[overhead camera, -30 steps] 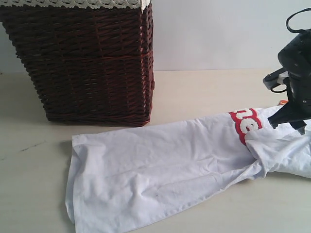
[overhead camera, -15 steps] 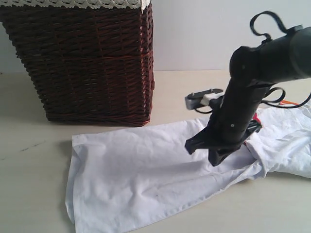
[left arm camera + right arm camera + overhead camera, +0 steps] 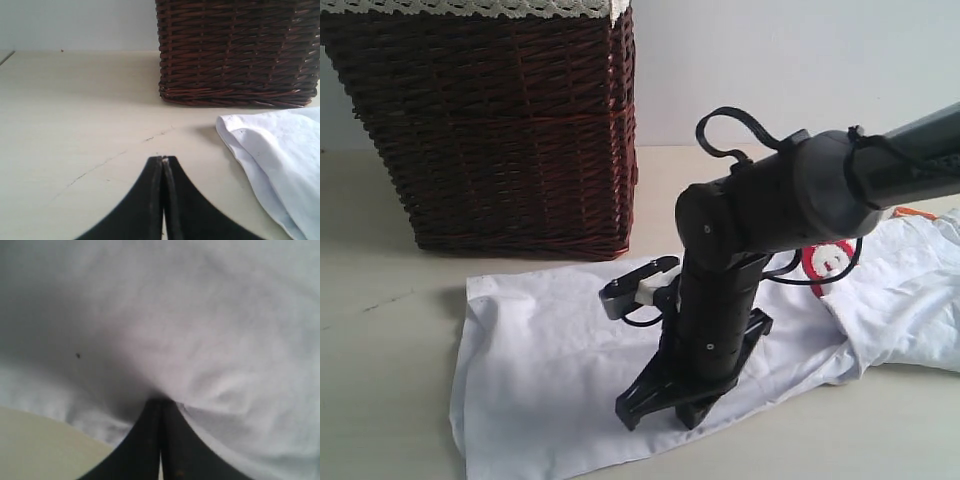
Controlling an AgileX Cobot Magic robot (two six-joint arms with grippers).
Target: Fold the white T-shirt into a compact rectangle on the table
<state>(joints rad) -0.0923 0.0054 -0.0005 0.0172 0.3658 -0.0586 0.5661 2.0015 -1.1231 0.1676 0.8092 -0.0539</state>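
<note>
Closest to me, the left claw hangs over the bare tabletop with its two jaws pressed flat together and nothing between them. The shirt's corner lies a little beyond it, not touching.

Next comes the white T-shirt. It lies spread in a long band across the tabletop, from its hem near the left side toward the right edge of the exterior view, where the cloth is bunched and folded over itself. The right claw stands almost upright on the near part of the shirt, close to the front edge. Its jaws are also together, and the tips touch the cloth, which puckers around them. I cannot tell if a fold of cloth is caught between them.

I judge the shirt to be light, thin and very soft. It will not keep a shape; it will drape and wrinkle, and it slides easily on this smooth top. I think the hem corners or the shoulder seams are the best places to take hold, because a pinch in the middle only drags up a peak.

Further back, part of the red lettering shows behind the arm. Behind the shirt's left end stands the dark wicker basket with its lace trim.
</note>
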